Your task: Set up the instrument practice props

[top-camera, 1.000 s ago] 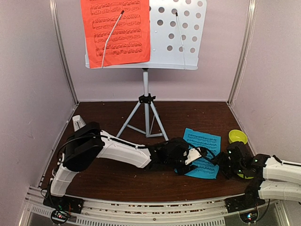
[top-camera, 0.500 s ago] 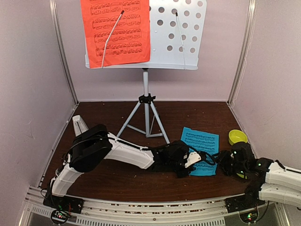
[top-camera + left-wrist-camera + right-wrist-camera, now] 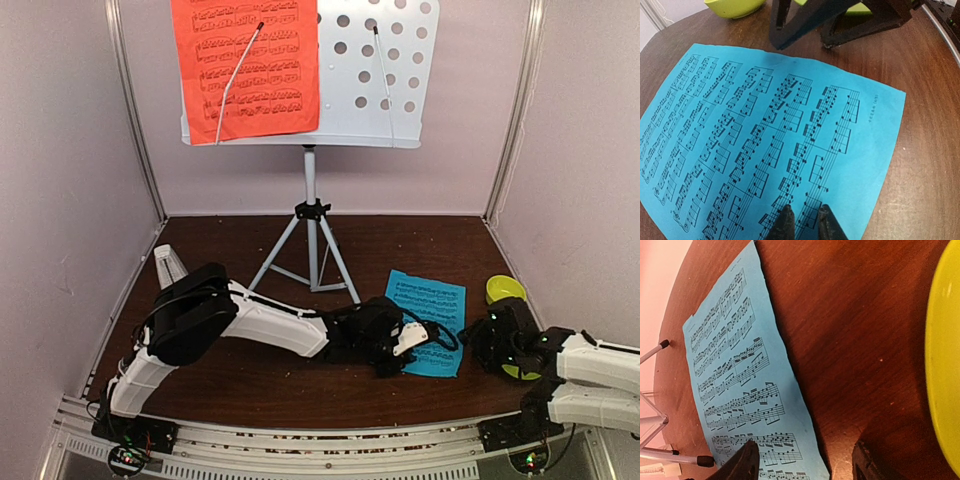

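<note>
Blue sheet lies flat on the bench, right of the tripod feet and just left of the green bowl, face up with the staves readable in both wrist views. Change over the last second: the left tool narrows from clearly apart to nearly together, and its tips now sit on the sheet's near edge with only a sliver of blue between them. Whether paper is actually caught between the tips, I cannot tell; the sheet looks uncreased and hardly displaced, its near edge only a little nearer the stand than before. The left arm also sits slightly further right, so the grey metronome at the far left shows more fully. The right tool stands apart, one finger over the sheet's right margin and the other over bare wood beside the green plate; it holds nothing. The red sheet is already on the left half of the stand, with the right half bare. Judgement: the pinch on the blue sheet is just being made and the lift is not yet started. If the grip is only on the surface, the paper will likely slide rather than rise.
</note>
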Robot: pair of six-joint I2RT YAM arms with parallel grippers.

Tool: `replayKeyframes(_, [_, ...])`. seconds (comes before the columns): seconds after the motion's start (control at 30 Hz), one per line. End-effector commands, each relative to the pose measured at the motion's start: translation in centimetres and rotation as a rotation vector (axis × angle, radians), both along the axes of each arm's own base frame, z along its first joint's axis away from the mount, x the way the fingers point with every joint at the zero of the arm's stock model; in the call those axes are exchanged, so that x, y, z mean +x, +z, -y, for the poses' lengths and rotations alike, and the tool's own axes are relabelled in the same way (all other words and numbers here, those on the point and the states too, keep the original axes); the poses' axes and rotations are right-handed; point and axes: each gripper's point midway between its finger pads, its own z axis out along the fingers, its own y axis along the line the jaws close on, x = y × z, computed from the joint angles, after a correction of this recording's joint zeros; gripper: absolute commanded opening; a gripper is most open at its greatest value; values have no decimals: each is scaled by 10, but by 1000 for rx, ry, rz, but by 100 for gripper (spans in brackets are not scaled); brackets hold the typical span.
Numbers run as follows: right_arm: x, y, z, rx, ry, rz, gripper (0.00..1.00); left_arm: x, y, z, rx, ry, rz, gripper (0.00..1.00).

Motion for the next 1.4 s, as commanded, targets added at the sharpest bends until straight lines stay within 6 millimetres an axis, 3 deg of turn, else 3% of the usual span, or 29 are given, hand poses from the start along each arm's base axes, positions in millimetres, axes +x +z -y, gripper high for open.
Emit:
replayKeyframes(0.0, [3,-4,-12,46,42,-6,64,7,10,2,-16,-8,22,20])
replayKeyframes(0.33, [26,17,-56,235,175,91,54,11,10,0,-23,-9,8,18])
replayKeyframes(0.57, [37,46,-55,263,166,229,46,12,9,-2,-19,-11,4,17])
replayKeyframes(0.7, [40,56,-53,263,167,277,50,12,9,-2,-21,-15,-1,17])
replayKeyframes(0.87, [40,48,-54,252,174,238,50,11,24,-3,-74,-19,13,17])
replayKeyframes(1.07, [38,56,-70,392,200,259,48,10,28,-2,-82,-27,16,17])
replayKeyframes(1.17, [37,63,-74,424,213,273,52,9,27,-2,-83,-26,12,17])
replayKeyframes(1.27, [32,55,-66,344,203,210,62,10,27,-2,-82,-22,11,17])
replayKeyframes(1.37, [14,42,-44,211,163,83,68,10,28,-3,-81,-20,15,17])
